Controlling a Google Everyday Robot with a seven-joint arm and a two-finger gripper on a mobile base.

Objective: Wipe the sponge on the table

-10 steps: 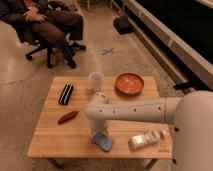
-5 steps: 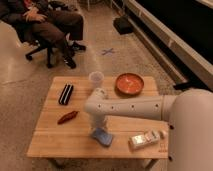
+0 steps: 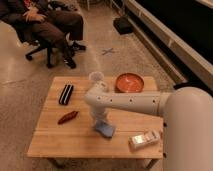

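The light-blue sponge [image 3: 105, 130] lies flat on the light-wood table [image 3: 60, 140], near the middle of its front half. My white arm reaches in from the right and bends down over it. The gripper [image 3: 99, 121] points down onto the sponge's left end and grips it. The sponge's right half shows beyond the gripper.
An orange bowl [image 3: 129, 82] and a clear cup [image 3: 95, 78] stand at the table's far side. A black oblong object [image 3: 66, 94] and a dark red one [image 3: 67, 117] lie on the left. A white-and-yellow packet [image 3: 144, 140] lies front right. A seated person [image 3: 47, 22] is beyond the table.
The gripper and the sponge under it have slid away from the table's front edge, toward the middle of the table. The other objects have stayed put.
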